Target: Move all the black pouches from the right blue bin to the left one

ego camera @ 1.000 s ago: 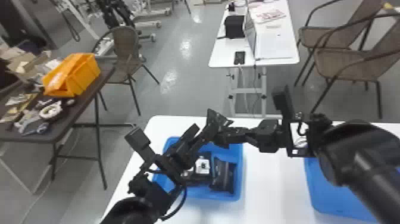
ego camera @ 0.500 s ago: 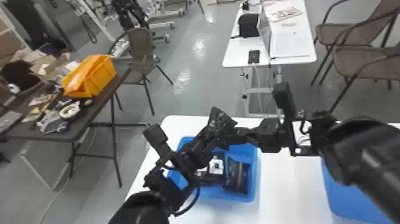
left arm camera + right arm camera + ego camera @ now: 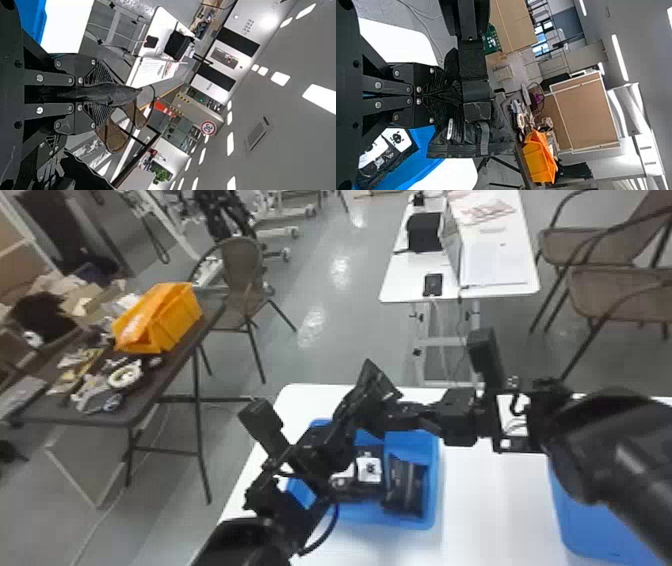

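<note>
Head view, near centre: the left claw (image 3: 105, 95) and right claw (image 3: 433, 95) both grip one black pouch (image 3: 498, 136), so test left's hold (gently) before releasing right.

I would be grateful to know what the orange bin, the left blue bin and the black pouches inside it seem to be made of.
Orange bin: probably moulded plastic, smooth, with stiff, evenly coloured walls.
Left blue bin: likely plastic too, smooth, with a rounded corner.
Black pouches: perhaps synthetic fabric, judging by soft creases and a faint sheen; coated material is possible.
</note>
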Available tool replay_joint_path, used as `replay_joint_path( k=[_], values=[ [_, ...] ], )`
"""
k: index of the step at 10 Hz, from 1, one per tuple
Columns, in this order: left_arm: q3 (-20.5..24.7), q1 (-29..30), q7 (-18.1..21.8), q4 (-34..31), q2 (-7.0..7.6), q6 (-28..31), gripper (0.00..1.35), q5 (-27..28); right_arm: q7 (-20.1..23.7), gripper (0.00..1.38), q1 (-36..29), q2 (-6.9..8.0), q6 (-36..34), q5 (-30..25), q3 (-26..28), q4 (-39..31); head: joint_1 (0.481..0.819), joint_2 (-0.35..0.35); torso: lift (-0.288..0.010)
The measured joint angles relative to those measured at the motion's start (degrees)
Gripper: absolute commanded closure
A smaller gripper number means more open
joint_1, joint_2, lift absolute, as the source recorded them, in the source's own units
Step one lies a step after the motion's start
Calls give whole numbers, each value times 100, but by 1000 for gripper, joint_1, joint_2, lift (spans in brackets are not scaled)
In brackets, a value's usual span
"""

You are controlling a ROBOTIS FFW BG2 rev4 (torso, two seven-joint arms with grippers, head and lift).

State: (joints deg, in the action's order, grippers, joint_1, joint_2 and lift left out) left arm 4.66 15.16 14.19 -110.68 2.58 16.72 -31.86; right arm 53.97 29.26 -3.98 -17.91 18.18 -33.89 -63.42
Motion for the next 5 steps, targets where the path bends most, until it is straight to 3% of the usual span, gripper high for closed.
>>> replay_joint_path(
  k=[1, 2, 3, 4, 5],
  values=[
    [11, 29, -15, -2, -11, -119, 1219, 58, -19, 433, -19, 3, 73, 38, 30, 57, 695, 339, 10],
    [31, 57, -27, -16, -27, -241, 1219, 172, -58, 27, -83, 3, 134, 10, 157, 85, 695, 339, 10],
    [75, 95, -38, -15, -54, -345, 1219, 385, -157, 61, -244, 0, 173, -207, 484, -20, 695, 330, 10],
    [131, 149, -47, -12, -94, -438, 1217, 613, -576, 179, -614, -30, 182, -540, 1020, -423, 695, 300, 10],
    [195, 213, -57, -7, -160, -526, 1217, 812, -1397, 249, -1265, -74, 128, -892, 1690, -1240, 695, 273, 10]
  ],
)
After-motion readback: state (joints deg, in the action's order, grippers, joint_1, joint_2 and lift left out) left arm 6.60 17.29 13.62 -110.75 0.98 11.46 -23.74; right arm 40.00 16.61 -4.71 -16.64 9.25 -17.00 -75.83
